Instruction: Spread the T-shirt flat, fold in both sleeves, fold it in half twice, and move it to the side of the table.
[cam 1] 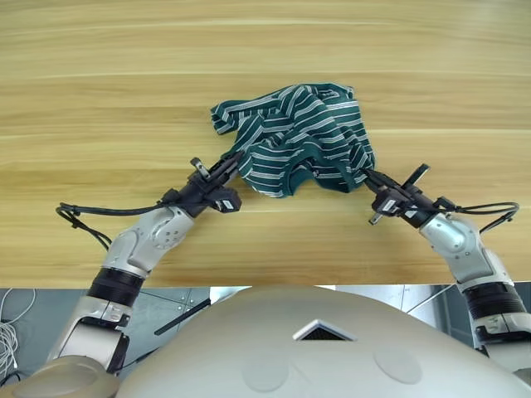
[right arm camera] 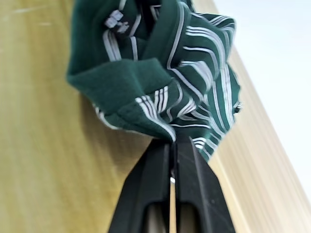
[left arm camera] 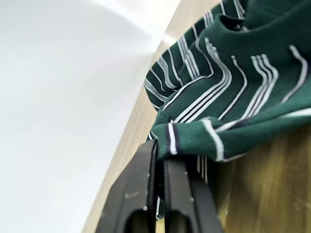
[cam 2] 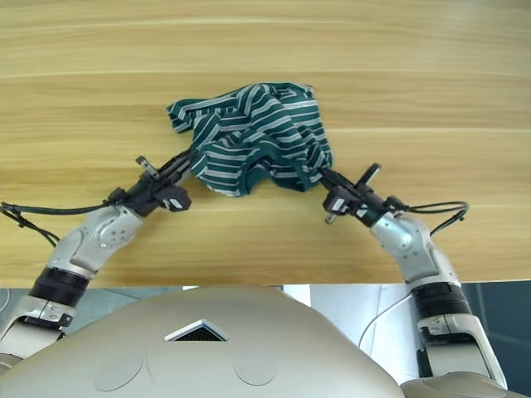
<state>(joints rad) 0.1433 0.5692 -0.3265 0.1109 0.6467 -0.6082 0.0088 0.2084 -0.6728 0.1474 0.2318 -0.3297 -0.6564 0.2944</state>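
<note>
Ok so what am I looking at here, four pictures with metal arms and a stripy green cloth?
This is a humanoid robot with two arms, each ending in a two-fingered tool. The two wide pictures come from cameras on its head, looking down over its arms at a wooden table. The two close-ups come from cameras on its wrists. On the table lies a crumpled green T-shirt with white stripes. The left tool is pinched shut on its edge at one side, the right tool on its edge at the other.
</note>
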